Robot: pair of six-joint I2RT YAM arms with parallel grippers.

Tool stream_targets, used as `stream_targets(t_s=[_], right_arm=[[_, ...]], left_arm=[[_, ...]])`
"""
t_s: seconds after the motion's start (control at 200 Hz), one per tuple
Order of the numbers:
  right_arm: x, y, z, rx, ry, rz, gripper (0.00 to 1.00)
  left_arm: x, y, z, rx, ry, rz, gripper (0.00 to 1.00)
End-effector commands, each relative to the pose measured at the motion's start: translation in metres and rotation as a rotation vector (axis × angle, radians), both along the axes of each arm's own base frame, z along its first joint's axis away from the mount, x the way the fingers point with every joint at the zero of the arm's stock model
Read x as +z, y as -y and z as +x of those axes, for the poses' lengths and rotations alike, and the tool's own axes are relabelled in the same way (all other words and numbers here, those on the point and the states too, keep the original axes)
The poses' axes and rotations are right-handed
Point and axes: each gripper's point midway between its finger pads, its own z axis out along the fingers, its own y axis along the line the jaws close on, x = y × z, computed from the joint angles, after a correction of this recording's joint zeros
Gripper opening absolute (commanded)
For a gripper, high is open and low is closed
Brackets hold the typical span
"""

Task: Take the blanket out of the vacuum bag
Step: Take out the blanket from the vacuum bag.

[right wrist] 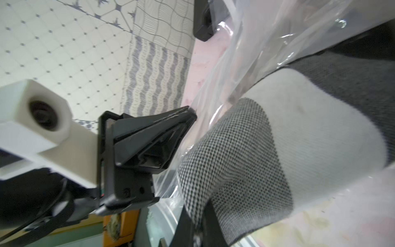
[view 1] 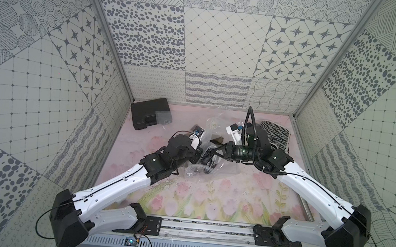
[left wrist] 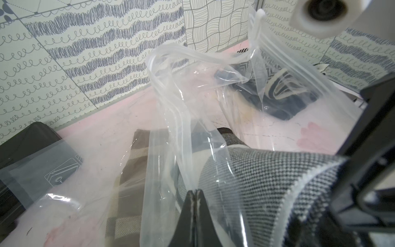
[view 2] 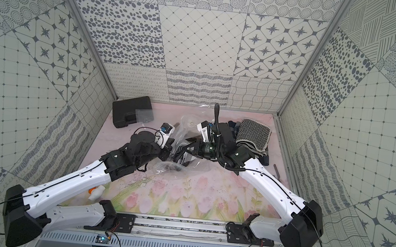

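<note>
The vacuum bag (view 1: 194,172) is a crumpled transparent sheet lying mid-table between my two arms in both top views. In the left wrist view my left gripper (left wrist: 195,191) is shut on a fold of the vacuum bag (left wrist: 171,128). The blanket (right wrist: 277,139) is a grey, white and black woven cloth, bunched at the bag's mouth with plastic still around it. My right gripper (right wrist: 198,216) is shut on its checked edge. Both grippers meet at the bag, left gripper (view 1: 200,152) beside right gripper (view 1: 216,153). The left wrist view shows the blanket (left wrist: 267,181) through the film.
A black case (view 1: 149,117) sits at the back left with a small clear pouch (view 1: 164,117) on it. A folded chevron cloth (view 1: 275,134) lies at the back right behind my right arm. Brown plaid cloth (left wrist: 128,181) lies under the bag. Patterned walls enclose three sides.
</note>
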Motion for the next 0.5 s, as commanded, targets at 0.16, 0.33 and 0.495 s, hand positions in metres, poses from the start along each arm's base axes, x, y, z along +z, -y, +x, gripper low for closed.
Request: stream_targets(t_s=[0.16,0.33,0.495], right_arm=[[0.128,0.076,0.005,-0.182,0.368,-0.041,0.0],[0.153,0.124,0.038,-0.308,0.512,-0.242,0.0],[0.181,0.171,0.074,-0.452,0.62,-0.346,0.0]], left_arm=[[0.015,0.016,-0.003,-0.036,0.048,-0.054,0.0],[0.018,0.013,-0.006,-0.032,0.053,-0.044,0.0],[0.015,0.009,-0.007,-0.017,0.048,-0.025,0.0]])
